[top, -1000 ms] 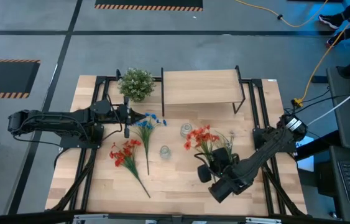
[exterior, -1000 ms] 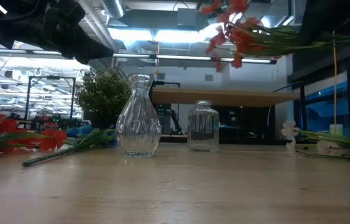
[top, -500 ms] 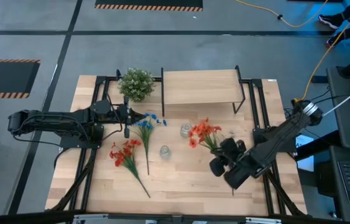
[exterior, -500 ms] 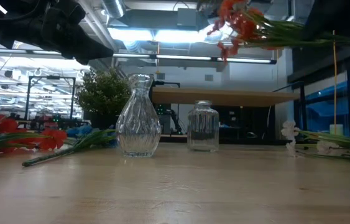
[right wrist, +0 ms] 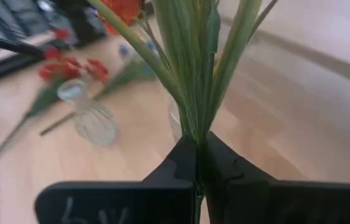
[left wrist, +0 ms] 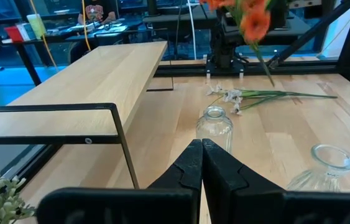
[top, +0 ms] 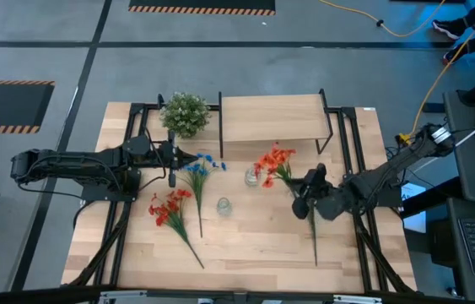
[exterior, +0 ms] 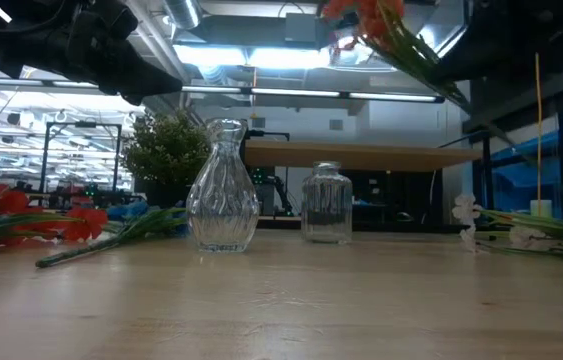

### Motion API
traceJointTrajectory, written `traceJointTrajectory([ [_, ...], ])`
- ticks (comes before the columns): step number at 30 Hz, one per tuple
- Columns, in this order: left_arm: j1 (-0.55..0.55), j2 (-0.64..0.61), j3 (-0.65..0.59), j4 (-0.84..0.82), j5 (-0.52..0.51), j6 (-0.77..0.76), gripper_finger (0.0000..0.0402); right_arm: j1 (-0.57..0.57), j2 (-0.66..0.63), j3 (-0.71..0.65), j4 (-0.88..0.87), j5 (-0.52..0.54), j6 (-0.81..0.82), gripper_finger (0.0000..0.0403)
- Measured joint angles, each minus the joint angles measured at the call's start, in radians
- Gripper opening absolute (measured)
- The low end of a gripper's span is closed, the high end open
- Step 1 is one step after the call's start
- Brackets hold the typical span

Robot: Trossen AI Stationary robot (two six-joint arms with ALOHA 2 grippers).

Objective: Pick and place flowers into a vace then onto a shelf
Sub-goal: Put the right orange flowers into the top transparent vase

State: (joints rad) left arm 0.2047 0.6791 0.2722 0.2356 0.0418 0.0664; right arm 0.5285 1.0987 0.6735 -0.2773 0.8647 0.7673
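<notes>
The right gripper (top: 303,196) hangs above the worktop (top: 245,245), fingers clamped on the stem of a red-orange spray (top: 273,162) whose blooms sit just beside the glass jar (top: 252,176), below the shelf (top: 271,118) front edge. The left gripper (top: 193,158), fingers together, waits over the blue spray (top: 197,173). The second red-orange spray (top: 170,209) and the fluted vase (top: 224,206) lie mid-worktop, bare wood toward the near edge.

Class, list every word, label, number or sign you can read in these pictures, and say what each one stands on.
No text can be read with confidence.
Pale scrawled marks on the right gripper wrist mount: too blurred to read.
Similar marks on the left gripper mount: too faint to read.
</notes>
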Motion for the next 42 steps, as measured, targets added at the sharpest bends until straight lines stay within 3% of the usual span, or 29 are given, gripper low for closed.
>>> traceJointTrajectory([
  [7,0.0,0.0,0.0,0.0,-0.007,0.025,0.0004,-0.112,-0.096,-0.169,0.518,-0.238,-0.497,0.0006],
  [13,0.0,0.0,0.0,0.0,-0.008,0.026,0.0004,-0.213,-0.093,-0.244,0.714,-0.342,-0.636,0.0006],
  [17,0.0,0.0,0.0,0.0,-0.008,0.026,0.0004,-0.267,-0.064,-0.271,0.878,-0.47,-0.743,0.0006],
  [29,0.0,0.0,0.0,0.014,-0.014,0.076,0.0004,-0.39,0.044,-0.275,1.135,-0.622,-0.88,0.0006],
  [36,0.0,0.0,0.0,0.04,-0.023,0.086,0.0004,-0.452,0.068,-0.274,1.215,-0.628,-0.883,0.0006],
  [42,0.0,0.0,0.0,0.04,-0.023,0.086,0.0004,-0.507,0.125,-0.274,1.343,-0.721,-0.877,0.0006],
])
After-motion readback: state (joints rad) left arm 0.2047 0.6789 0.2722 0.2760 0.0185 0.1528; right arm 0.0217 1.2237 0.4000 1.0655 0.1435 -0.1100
